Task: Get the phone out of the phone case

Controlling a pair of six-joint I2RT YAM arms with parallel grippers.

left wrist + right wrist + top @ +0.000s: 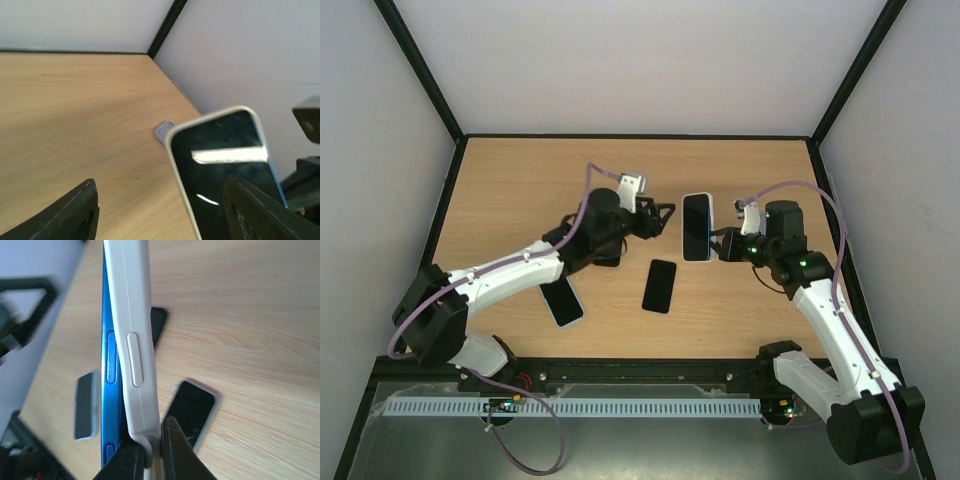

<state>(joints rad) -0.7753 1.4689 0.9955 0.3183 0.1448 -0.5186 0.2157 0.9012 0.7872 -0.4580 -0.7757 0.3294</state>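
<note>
Now right gripper (152, 442) pinches the white phone case (131, 340) at its end, blue phone (109, 355) edge-on against it; left gripper (662, 216) spread wide nearby, holding nothing.

The phone case (697, 227) sits between the left fingers (70, 215) and right fingers (180, 450). Nearer, a loose phone (660, 286) lies on the worktop (520, 190), a second phone (563, 300) left of it.

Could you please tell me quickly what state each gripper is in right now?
Left gripper: open, holding nothing.
Right gripper: closed on the end of the phone case.
</note>
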